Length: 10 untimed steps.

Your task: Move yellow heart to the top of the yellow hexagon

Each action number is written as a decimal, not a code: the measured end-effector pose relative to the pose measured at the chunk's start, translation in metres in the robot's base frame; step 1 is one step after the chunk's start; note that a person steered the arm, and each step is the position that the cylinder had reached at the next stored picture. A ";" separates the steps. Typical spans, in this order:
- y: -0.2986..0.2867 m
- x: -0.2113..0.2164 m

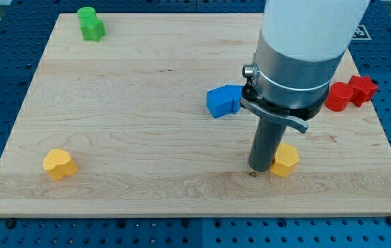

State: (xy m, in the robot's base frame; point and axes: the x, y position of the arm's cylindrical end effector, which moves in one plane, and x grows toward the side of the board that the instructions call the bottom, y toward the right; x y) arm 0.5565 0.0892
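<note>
The yellow heart (pixel 59 164) lies near the board's lower left corner. The yellow hexagon (pixel 286 160) lies at the lower right of the middle. My tip (pixel 259 167) rests on the board right against the hexagon's left side, far to the right of the heart. The rod rises from there into the large white and grey arm body that covers the upper right of the view.
A blue block (pixel 222 100) lies just above and left of my tip, partly behind the arm. Two red blocks (pixel 350 92) sit at the right edge. A green block (pixel 90 23) sits at the top left. The wooden board (pixel 147 138) lies on a blue perforated table.
</note>
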 end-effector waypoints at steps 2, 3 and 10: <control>-0.011 0.004; -0.026 0.004; -0.301 -0.045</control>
State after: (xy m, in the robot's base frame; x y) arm 0.5115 -0.2114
